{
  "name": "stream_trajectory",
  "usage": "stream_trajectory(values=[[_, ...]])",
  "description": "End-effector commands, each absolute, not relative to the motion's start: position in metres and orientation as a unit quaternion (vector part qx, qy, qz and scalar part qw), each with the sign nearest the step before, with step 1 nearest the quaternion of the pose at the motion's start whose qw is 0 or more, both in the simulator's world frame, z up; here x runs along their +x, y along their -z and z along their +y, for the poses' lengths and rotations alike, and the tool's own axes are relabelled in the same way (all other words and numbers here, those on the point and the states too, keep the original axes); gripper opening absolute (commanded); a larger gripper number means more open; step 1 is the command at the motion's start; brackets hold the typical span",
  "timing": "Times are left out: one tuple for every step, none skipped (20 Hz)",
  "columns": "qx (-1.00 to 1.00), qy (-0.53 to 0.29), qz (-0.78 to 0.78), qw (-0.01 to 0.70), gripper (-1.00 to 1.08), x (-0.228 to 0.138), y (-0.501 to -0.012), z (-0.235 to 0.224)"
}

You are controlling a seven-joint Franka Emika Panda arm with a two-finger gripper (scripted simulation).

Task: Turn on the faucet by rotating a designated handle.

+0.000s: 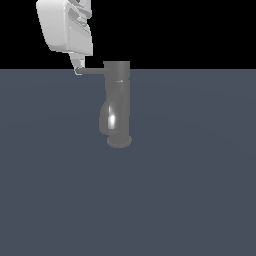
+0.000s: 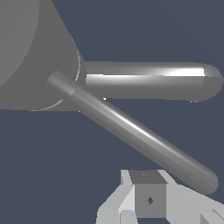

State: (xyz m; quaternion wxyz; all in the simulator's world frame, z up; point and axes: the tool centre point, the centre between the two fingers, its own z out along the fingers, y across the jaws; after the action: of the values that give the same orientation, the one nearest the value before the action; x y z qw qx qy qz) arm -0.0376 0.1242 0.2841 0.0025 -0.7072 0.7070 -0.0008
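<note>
The faucet point(image 1: 118, 100) is an upright grey cylinder on a round base flange point(image 1: 119, 141), with a shiny spout bulge point(image 1: 111, 117) low on its front. The handle point(image 1: 92, 71), a thin grey bar, sticks out from the faucet's top toward the exterior view's left. My white gripper point(image 1: 78, 69) hangs above with its fingertips right at the bar's free end. The fingers look shut together and hold nothing. In the wrist view the handle point(image 2: 135, 131) runs diagonally from the faucet top point(image 2: 26, 52) past the spout point(image 2: 148, 81), ending beside my gripper point(image 2: 148, 199). I cannot tell whether they touch.
The faucet stands on a flat blue-grey surface point(image 1: 190, 190) that runs to a black background. Nothing else shows near it.
</note>
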Motion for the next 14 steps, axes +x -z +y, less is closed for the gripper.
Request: stream_trajectory(values=[[-0.704,0.001,0.711,0.001,-1.0,-0.044,-0.284,0.111],[-0.704,0.0,0.71,0.001,-1.0,-0.047,-0.284,0.108],[-0.704,0.0,0.71,0.001,-1.0,-0.05,-0.284,0.105],[-0.704,0.0,0.71,0.001,-1.0,-0.053,-0.284,0.103],[-0.704,0.0,0.71,0.001,-1.0,-0.055,-0.284,0.1],[-0.704,0.0,0.71,0.0,-1.0,-0.058,-0.284,0.097],[-0.704,0.0,0.71,0.0,-1.0,-0.061,-0.284,0.094],[-0.704,0.0,0.71,0.0,-1.0,-0.063,-0.284,0.091],[-0.704,0.0,0.71,0.0,-1.0,-0.066,-0.284,0.088],[-0.704,0.0,0.71,0.0,-1.0,-0.069,-0.284,0.086],[-0.704,0.0,0.71,0.0,-1.0,-0.072,-0.284,0.083],[-0.704,0.0,0.71,0.0,-1.0,-0.074,-0.284,0.08],[-0.704,0.0,0.71,0.0,-1.0,-0.074,-0.284,0.08],[-0.707,0.001,0.707,0.001,-1.0,-0.071,-0.284,0.087]])
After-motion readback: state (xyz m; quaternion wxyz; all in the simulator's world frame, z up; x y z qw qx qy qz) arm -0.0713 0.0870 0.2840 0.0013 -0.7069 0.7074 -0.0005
